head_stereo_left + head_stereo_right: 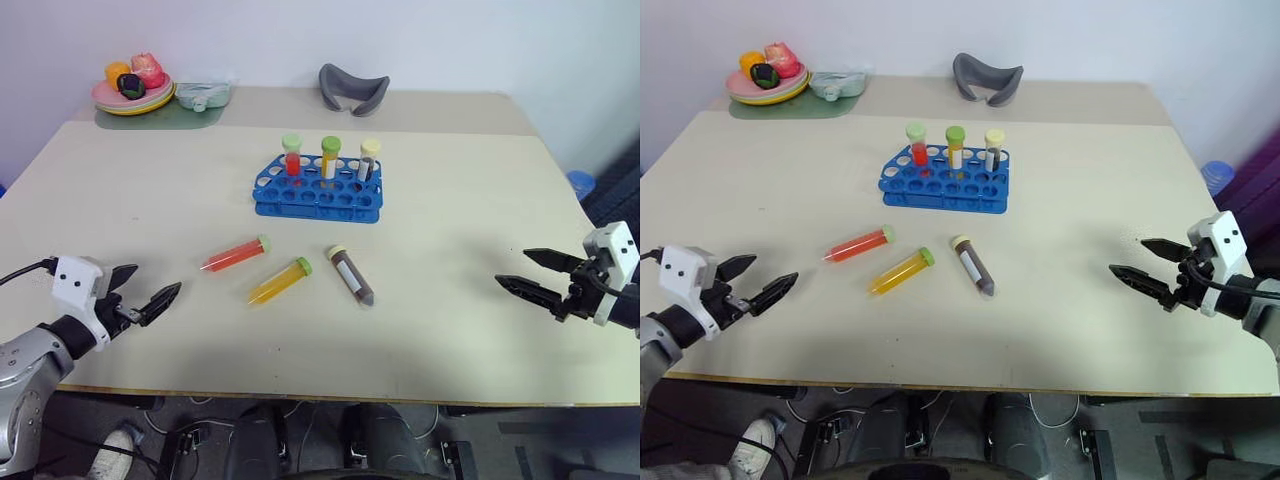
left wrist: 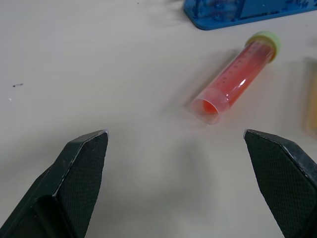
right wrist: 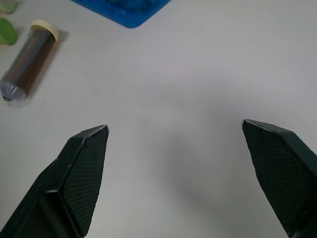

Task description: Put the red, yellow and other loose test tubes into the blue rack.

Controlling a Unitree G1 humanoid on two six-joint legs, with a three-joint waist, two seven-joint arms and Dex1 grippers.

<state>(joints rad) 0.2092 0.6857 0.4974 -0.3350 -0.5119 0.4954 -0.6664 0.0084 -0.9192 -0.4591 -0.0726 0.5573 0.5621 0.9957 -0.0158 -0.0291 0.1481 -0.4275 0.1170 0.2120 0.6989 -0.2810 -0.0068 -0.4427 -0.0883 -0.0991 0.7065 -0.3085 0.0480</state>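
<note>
From the head camera, we see a pale table (image 1: 460,330) with the blue rack (image 1: 318,190) standing near its middle, three capped tubes already upright in its far row. Nearer us lie the three loose test tubes: the red tube (image 1: 235,254), the yellow tube (image 1: 280,281) and the brown tube (image 1: 351,275). The red and yellow tubes lie slanted, caps toward the rack and to the right, tips toward our left side. The brown tube slants the other way, cap toward the rack, tip toward our right. Our left gripper (image 1: 146,291) hovers at the near left edge, fingers spread wide and empty, nearest the red tube. Our right gripper (image 1: 534,273) hangs well apart at the right, also wide open and empty.

From the left wrist, the red tube (image 2: 236,77) lies ahead between the fingers' line, its tip end facing us.

From the right wrist, the brown tube (image 3: 27,60) lies off to one side, tip toward us.
</note>
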